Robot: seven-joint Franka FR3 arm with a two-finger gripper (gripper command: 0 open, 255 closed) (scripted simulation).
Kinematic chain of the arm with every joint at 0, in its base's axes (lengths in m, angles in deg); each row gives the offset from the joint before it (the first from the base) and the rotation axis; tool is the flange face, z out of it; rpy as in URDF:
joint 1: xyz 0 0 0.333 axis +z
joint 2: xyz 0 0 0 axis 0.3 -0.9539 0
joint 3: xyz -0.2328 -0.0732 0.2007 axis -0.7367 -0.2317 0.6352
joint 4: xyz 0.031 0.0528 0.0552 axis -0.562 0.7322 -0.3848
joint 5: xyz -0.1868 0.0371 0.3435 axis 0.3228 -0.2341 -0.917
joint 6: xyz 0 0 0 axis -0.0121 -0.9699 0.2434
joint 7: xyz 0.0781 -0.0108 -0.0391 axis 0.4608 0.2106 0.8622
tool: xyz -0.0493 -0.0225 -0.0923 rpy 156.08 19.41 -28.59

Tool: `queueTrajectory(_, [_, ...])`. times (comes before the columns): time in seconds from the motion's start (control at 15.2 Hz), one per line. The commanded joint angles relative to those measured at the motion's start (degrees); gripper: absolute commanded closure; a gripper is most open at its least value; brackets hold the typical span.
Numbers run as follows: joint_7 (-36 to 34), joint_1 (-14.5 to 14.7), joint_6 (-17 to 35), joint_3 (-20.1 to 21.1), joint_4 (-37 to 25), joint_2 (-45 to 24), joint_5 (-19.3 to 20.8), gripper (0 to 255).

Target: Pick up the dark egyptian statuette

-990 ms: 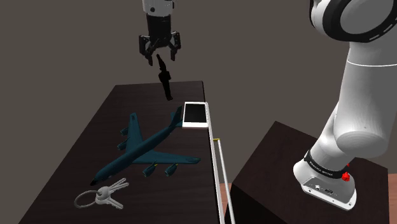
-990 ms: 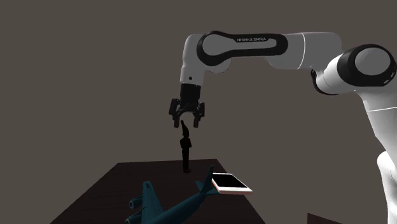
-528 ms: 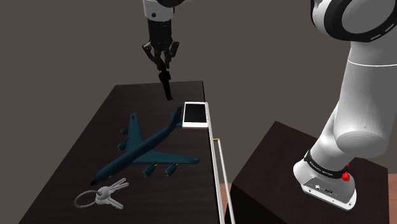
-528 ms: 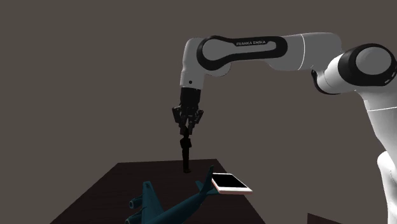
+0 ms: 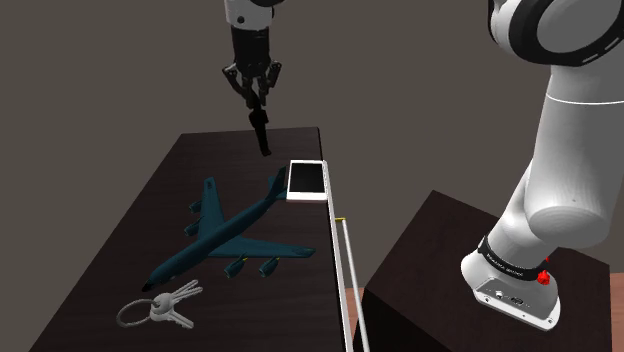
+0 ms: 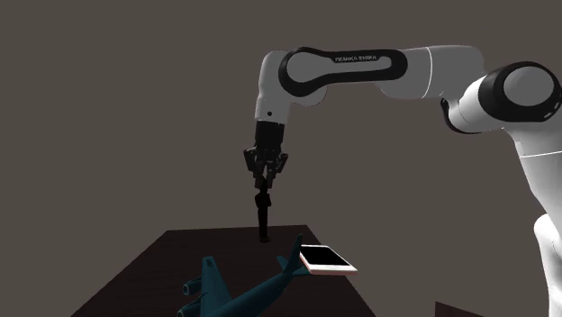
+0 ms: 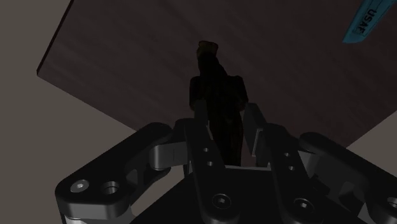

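Two fingers on the gripper, then. How do they stand?

Drawn in close. They clasp the upper part of the dark statuette from either side, so it is pinched between them.

Where is the statuette?

At the far end of the dark table, upright, straight below the gripper, which points down. Its foot is level with the tabletop, but I cannot tell whether it touches the surface.

What lies around it?

A white phone is near it, toward the shoulder view's right, flat at the table's edge. A dark teal model plane sits mid-table with its tail fin just beside the phone. A bunch of keys on a ring lies at the near end, well apart from the statuette.

And the arm?

White, coming in from the second exterior view's right and bending down over the table's far end.
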Motion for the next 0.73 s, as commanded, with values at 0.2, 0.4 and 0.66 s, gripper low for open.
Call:
queueTrajectory(0.2, [-0.15,0.48,-4.37,0.08,-5.62,-1.3,0.38,255])
queueTrajectory(0.4, [-0.27,0.88,-7.3,0.12,-9.67,-2.45,0.73,255])
queueTrajectory(0.66, [-0.44,1.64,-11.58,0.15,-15.98,-4.53,1.37,255])
